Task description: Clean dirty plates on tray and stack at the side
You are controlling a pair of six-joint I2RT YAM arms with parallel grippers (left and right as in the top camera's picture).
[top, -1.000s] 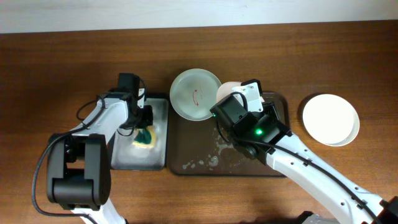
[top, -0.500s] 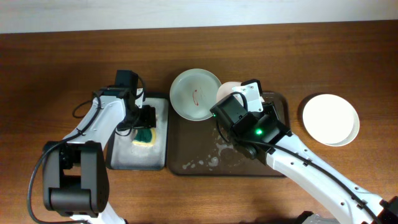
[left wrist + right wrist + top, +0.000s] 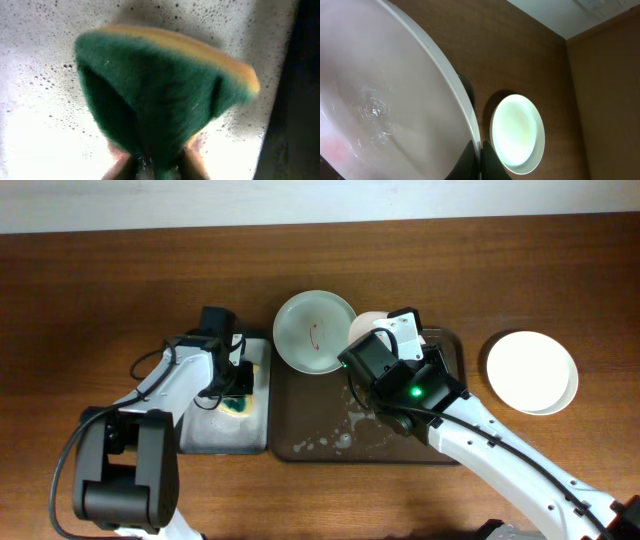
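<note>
The pale green plate with a red smear lies over the far left corner of the dark brown tray. My right gripper is shut on the rim of the pinkish white plate and holds it tilted above the tray. In the overhead view that plate is mostly hidden under the right wrist. The cream-white plate sits on the table to the right and also shows in the right wrist view. My left gripper is shut on a green and yellow sponge.
The sponge rests in a small black tray with a whitish, soapy inside, left of the brown tray. Foam patches lie on the brown tray's floor. Brown tabletop surrounds everything.
My left gripper has moved right and slightly nearer with the sponge, toward the small tray's right side. The right arm and the plates have not moved.
</note>
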